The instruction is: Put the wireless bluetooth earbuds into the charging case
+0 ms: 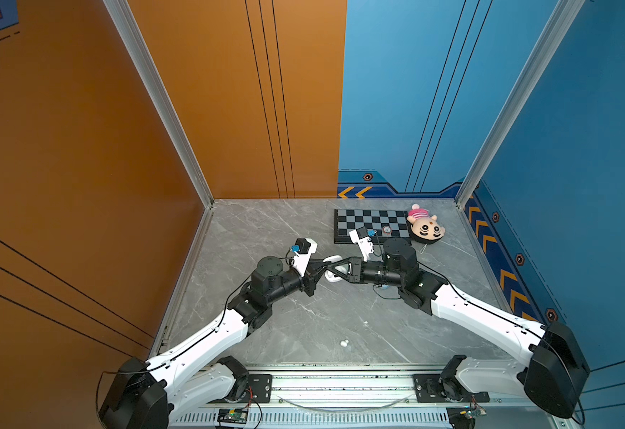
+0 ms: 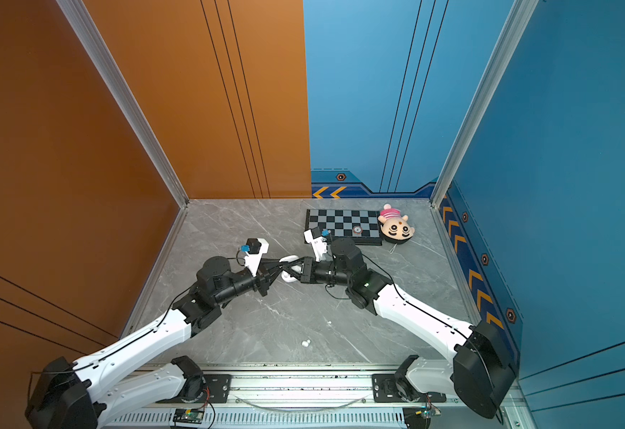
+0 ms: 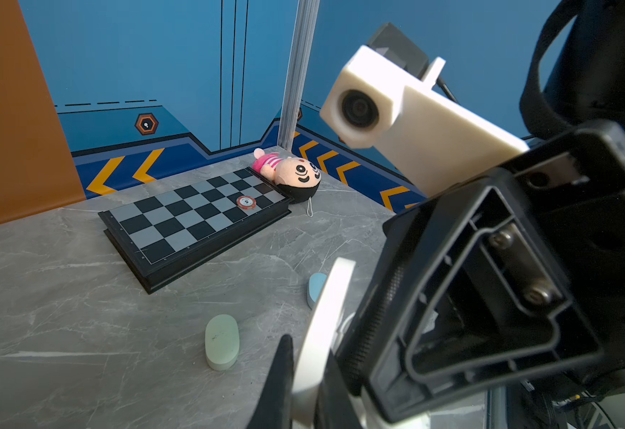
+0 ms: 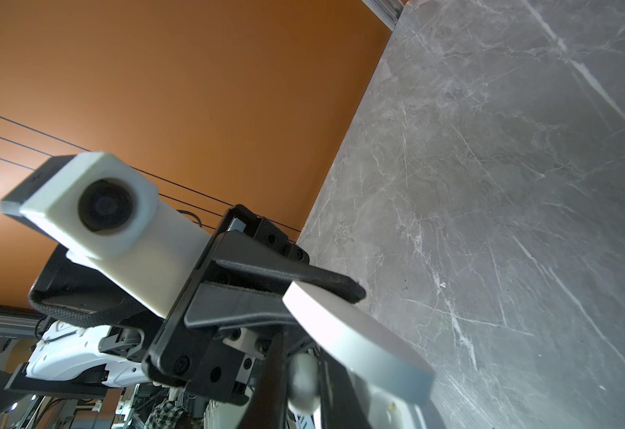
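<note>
Centre of both top views: left end effector [image 4: 325,293] pinches the lid edge of the open white charging case [image 1: 332,260]. Right end effector [image 1: 337,268], pressed together on what looks like a pale earbud [image 4: 303,382], hovers at the case — best lowered squarely and released only once seated. Chessboard [image 1: 372,224] crowds the upper right; bare worktop [image 1: 285,327] lies lower centre — one loose bud rests there.
</note>
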You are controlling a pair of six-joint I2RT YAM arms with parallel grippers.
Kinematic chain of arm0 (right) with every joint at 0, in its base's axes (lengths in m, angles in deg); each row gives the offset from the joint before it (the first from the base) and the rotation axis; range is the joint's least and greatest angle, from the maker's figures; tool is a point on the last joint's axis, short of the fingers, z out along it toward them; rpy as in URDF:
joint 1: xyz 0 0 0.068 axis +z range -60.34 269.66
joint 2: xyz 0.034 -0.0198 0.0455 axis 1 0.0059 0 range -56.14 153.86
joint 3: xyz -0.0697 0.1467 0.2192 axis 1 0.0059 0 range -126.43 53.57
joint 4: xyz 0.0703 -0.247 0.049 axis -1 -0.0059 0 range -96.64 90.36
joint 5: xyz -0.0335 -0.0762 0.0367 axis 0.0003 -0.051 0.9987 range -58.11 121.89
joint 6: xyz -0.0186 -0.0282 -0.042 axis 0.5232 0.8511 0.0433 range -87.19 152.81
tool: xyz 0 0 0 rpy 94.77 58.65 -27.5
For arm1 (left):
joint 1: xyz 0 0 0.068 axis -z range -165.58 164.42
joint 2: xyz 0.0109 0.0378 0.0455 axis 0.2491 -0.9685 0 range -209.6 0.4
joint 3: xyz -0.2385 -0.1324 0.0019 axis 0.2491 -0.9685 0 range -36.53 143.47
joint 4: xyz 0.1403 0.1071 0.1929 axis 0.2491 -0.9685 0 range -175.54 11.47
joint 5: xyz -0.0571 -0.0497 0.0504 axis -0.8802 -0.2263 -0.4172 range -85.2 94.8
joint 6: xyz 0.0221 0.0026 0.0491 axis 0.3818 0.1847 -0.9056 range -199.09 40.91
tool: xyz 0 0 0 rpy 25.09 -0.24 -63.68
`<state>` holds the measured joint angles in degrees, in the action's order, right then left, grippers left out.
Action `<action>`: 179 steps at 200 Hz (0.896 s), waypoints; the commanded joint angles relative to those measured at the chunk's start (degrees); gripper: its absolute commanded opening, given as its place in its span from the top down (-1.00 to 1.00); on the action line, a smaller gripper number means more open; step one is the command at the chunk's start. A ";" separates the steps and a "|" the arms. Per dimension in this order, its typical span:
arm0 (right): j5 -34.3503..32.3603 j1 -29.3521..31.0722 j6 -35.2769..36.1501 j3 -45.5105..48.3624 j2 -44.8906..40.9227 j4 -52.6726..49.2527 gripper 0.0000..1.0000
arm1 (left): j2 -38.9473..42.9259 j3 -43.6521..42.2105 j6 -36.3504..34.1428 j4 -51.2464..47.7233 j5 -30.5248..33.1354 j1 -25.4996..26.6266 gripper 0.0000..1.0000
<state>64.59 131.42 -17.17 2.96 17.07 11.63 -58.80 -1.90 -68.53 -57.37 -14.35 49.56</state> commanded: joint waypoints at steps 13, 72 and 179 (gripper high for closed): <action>-0.54 0.34 -0.65 1.05 -0.36 0.02 0.77 | 0.97 2.63 0.24 2.61 -0.80 -0.51 1.00; -2.62 0.17 0.65 0.83 -0.39 -1.87 0.70 | 0.93 2.98 0.23 2.57 -0.96 -0.51 1.00; -6.44 -0.61 2.41 0.41 -1.84 -5.62 0.38 | 0.57 3.49 0.53 2.56 -1.85 -0.48 1.00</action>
<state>60.42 131.38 -16.07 3.01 15.68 10.14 -58.88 -1.37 -68.72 -58.46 -14.35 49.56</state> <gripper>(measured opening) 0.305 0.104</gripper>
